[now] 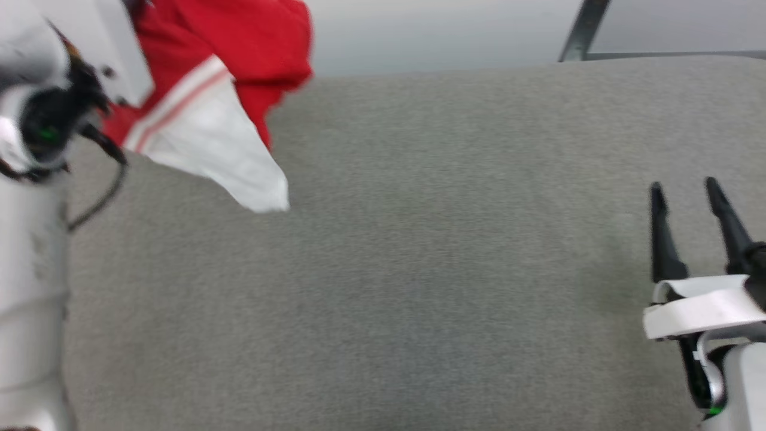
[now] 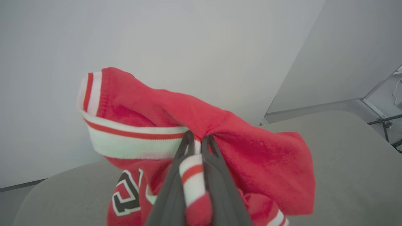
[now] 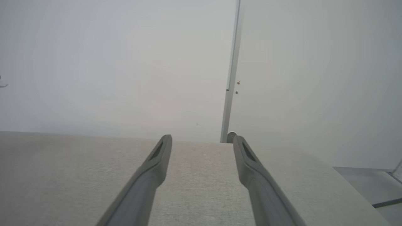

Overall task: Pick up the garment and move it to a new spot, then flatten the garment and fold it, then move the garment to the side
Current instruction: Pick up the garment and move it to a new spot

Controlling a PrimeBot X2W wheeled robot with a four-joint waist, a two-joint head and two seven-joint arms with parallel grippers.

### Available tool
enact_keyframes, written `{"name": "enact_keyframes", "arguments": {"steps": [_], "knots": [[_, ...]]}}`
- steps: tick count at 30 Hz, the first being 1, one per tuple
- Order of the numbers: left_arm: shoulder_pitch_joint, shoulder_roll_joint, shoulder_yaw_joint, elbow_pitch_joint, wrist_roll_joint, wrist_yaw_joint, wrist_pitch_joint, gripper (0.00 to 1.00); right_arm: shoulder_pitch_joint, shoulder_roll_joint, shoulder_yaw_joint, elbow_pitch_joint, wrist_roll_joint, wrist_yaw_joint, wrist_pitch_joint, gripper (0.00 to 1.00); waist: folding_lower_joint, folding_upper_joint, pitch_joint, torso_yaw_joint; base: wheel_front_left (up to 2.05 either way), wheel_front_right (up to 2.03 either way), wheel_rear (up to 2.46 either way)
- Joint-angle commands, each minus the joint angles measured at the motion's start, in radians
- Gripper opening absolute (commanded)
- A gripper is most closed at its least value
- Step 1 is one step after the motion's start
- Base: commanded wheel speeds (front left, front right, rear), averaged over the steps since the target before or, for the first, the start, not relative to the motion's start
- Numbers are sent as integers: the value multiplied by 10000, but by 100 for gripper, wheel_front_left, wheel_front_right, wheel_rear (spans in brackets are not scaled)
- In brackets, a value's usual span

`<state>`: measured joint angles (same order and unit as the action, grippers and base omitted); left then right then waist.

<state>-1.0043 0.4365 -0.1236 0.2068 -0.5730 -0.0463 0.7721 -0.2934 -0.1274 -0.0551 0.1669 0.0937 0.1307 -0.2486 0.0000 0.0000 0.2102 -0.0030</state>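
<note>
left end effector (image 2: 198, 137): clamped on jersey (image 2: 257, 157) at its striped trim | right end effector (image 1: 683, 184): wide, empty | jersey: light, limp, drapes freely | likely best hold: trim or seams

The garment (image 1: 239, 54) is blurred in the head view, cut by the top edge and partly behind the left arm (image 1: 30, 299). In the left wrist view its black print (image 2: 125, 197) is folded, cut off below and not readable.

Knit cloth garment (image 2: 251, 150); matt, finely textured fabric surface (image 1: 419, 269).
</note>
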Motion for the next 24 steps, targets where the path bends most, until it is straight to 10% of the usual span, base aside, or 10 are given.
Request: {"name": "enact_keyframes", "arguments": {"steps": [1,12,24], "knots": [[347,-175,-157,-449,-87,144,273,0,158,-8,-344,98,-86,1,-86,100,0,0,0,-617,0,0,0],[2044,-836,-1578,-2832,2,881,2103,0,114,277,-1685,955,-232,1,-173,100,0,0,428,-1903,0,0,0],[3715,-1215,-2746,-1694,-110,949,2629,0,84,656,-1276,1324,-84,1,-162,100,0,0,658,-2769,0,0,0]]}}
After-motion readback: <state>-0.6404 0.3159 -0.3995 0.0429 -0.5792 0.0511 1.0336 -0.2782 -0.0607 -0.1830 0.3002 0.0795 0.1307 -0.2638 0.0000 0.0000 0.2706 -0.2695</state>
